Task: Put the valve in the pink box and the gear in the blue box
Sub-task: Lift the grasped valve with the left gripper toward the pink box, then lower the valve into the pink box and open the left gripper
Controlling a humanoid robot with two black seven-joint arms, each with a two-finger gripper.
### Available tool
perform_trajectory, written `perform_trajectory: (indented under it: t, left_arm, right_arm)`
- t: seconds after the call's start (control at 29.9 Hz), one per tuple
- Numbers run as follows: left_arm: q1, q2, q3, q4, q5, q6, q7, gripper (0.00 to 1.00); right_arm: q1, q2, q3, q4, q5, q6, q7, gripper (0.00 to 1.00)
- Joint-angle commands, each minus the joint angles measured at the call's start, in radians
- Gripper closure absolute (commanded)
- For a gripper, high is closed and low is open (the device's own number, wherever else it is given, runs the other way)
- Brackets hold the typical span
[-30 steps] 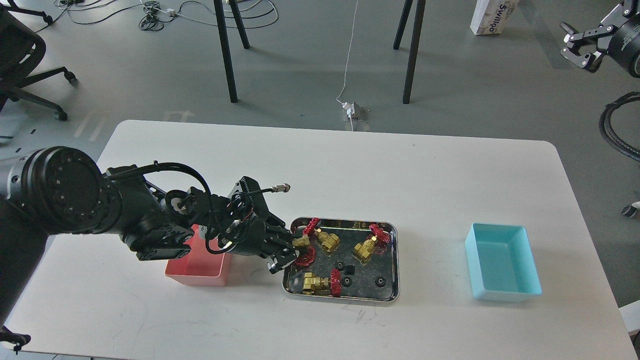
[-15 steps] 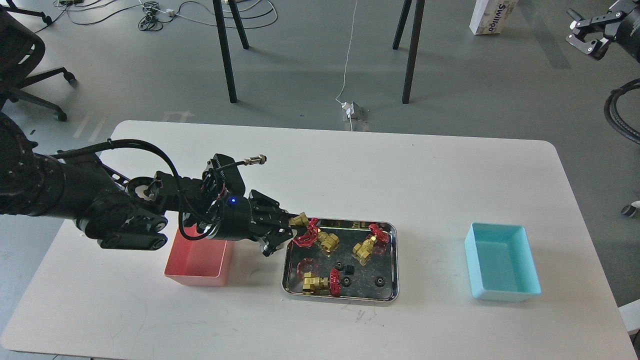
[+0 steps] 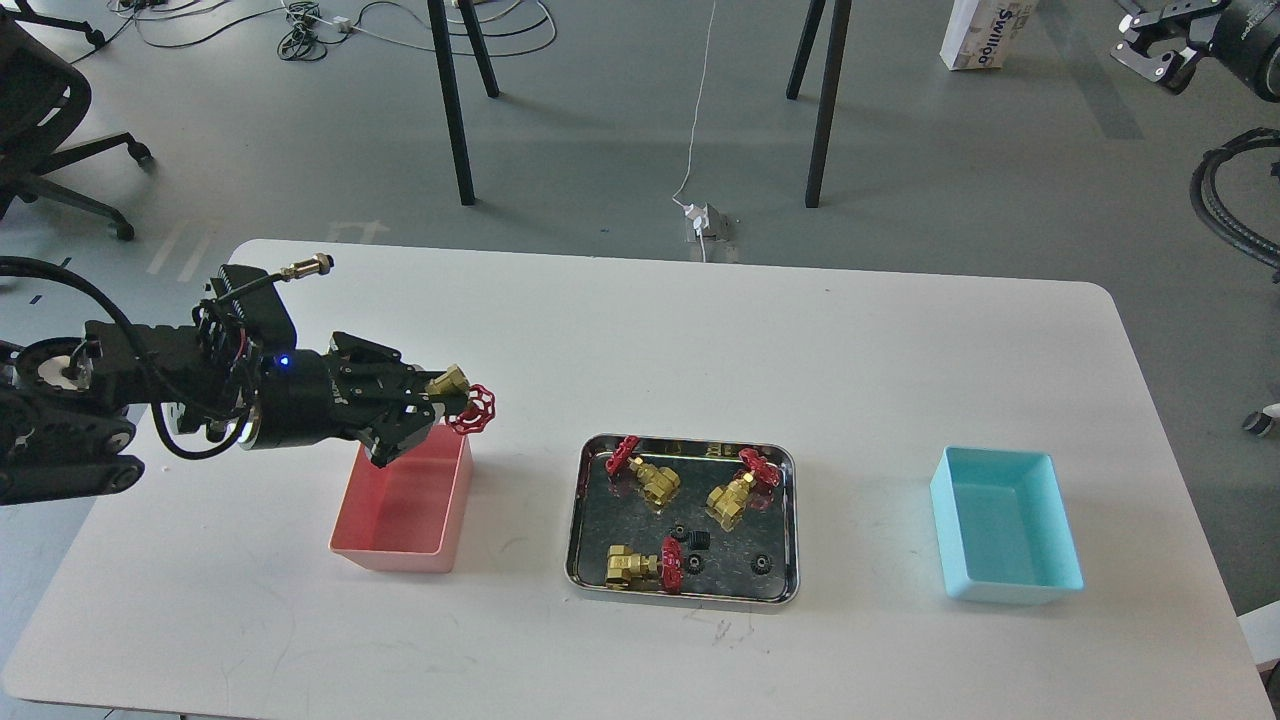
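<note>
**Q:** Head view. What's changed?

**A:** A second ago my left hand (image 3: pixel 432 398) was down at the left edge of the shiny steel tray (image 3: pixel 682 596), closing on a small brass valve with a red spoked handwheel (image 3: pixel 462 398). Now that valve is off the tray, clamped between the hand's fingers and carried left. It hangs over the far right corner of the salmon-pink plastic bin (image 3: pixel 405 510), not yet inside.

**Q:** What's left in the tray?

**A:** Three brass valves and a few tiny black gears (image 3: pixel 699 541). The turquoise-blue bin (image 3: pixel 1004 525) on the right of the white surface (image 3: pixel 700 340) looks empty.

**Q:** The other arm?

**A:** My right hand (image 3: pixel 1150 45) is high at the top right corner, well clear of the surface. It holds nothing; the fingers are wide apart.

**Q:** Meaning for the task?

**A:** The lift is done. I judge the next step to be a short shift inward over the pink bin, then release.
</note>
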Motion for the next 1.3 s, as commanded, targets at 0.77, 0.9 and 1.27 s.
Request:
perform_trajectory:
  t: [0.77, 0.9, 1.27]
  left_arm:
    - [0.251, 0.015, -0.047, 0.163, 0.050, 0.000, 0.000, 0.87]
    - [0.265, -0.023, -0.045, 0.201, 0.050, 0.000, 0.000, 0.87]
    - [0.285, -0.048, -0.045, 0.235, 0.048, 0.000, 0.000, 0.79]
  right_arm:
    - [-0.041, 0.008, 0.000, 0.004, 0.000, -0.018, 0.000, 0.00]
    - [-0.051, 0.008, 0.003, 0.003, 0.000, -0.017, 0.000, 0.00]
    - [-0.070, 0.007, 0.008, 0.004, 0.000, -0.017, 0.000, 0.00]
